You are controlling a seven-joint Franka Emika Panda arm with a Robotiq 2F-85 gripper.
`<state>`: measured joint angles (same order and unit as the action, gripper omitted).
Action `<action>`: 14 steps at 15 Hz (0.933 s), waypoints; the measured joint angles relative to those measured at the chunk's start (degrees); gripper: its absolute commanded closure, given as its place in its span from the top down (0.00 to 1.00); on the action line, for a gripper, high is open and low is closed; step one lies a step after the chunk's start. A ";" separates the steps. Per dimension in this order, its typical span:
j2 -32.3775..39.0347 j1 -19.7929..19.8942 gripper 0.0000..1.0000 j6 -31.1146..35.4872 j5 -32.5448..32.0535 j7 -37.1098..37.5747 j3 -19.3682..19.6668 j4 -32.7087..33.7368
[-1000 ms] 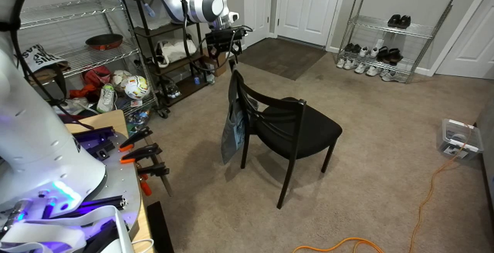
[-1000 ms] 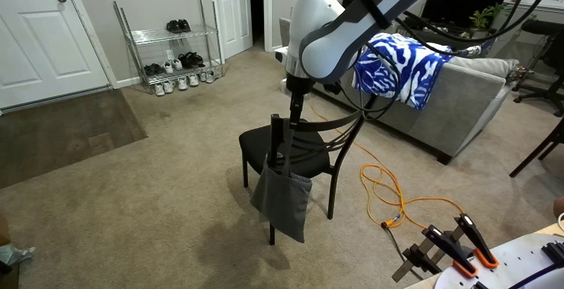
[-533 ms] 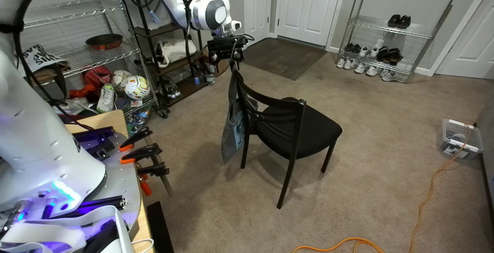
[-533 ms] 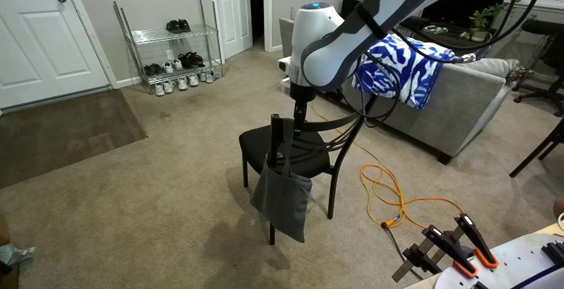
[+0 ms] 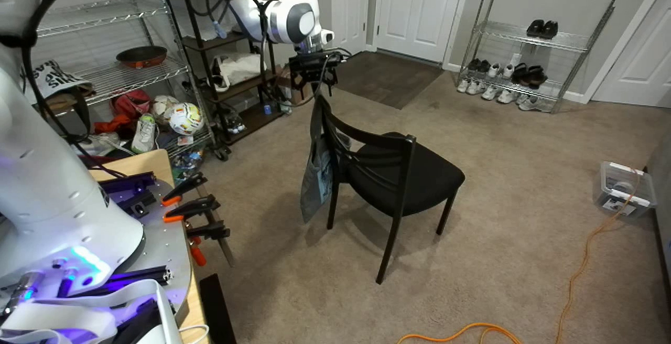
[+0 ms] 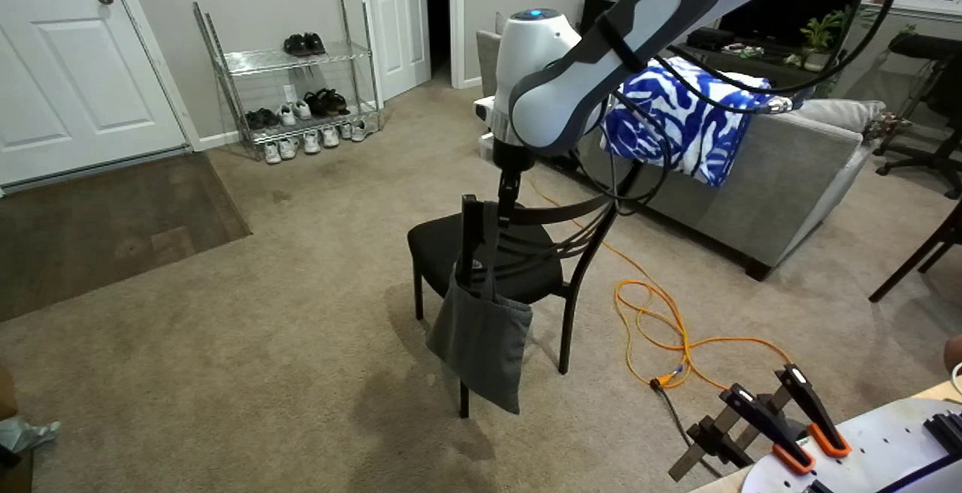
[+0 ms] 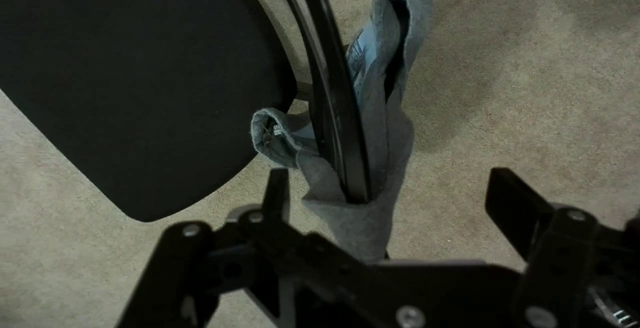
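Note:
In the wrist view my gripper (image 7: 390, 183) stands open, its fingers (image 7: 276, 193) wide apart and holding nothing. A grey cloth bag (image 7: 365, 228) shows in the gap, draped around the end of the black chair back (image 7: 345, 133). In an exterior view the same bag (image 6: 485, 343) hangs by its strap (image 6: 491, 245) from the corner post of the chair. My gripper (image 6: 507, 204) points down there, close by the strap and the top rail; whether it touches either I cannot tell. Another exterior view has the gripper (image 5: 317, 89) just above that corner, with the bag (image 5: 316, 186) below.
The black chair seat (image 5: 419, 176) lies beyond the backrest. A dark shelf unit (image 5: 246, 97) and a wire rack (image 5: 120, 74) stand near the arm. Cables (image 6: 661, 147) loop from the arm. A sofa (image 6: 782, 185) and an orange cord (image 6: 676, 328) are farther off.
The arm and gripper have come a little lower and shifted right in an exterior view, nearer the chair's corner. Bag and chair stay where they were.

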<state>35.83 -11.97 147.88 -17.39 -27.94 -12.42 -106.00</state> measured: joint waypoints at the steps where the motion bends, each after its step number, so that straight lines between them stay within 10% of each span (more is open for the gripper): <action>1: 0.64 -0.09 1.00 0.00 0.00 0.00 0.14 0.93; 6: 4.02 -1.00 1.00 -0.59 -0.07 0.00 0.22 5.85; 7: 4.54 -1.26 0.75 -1.01 -0.08 0.00 0.20 6.68; 14: 6.48 -2.27 0.34 -2.11 -0.14 -0.01 0.12 9.69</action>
<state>42.31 -14.24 145.77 -17.52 -27.95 -12.30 -96.31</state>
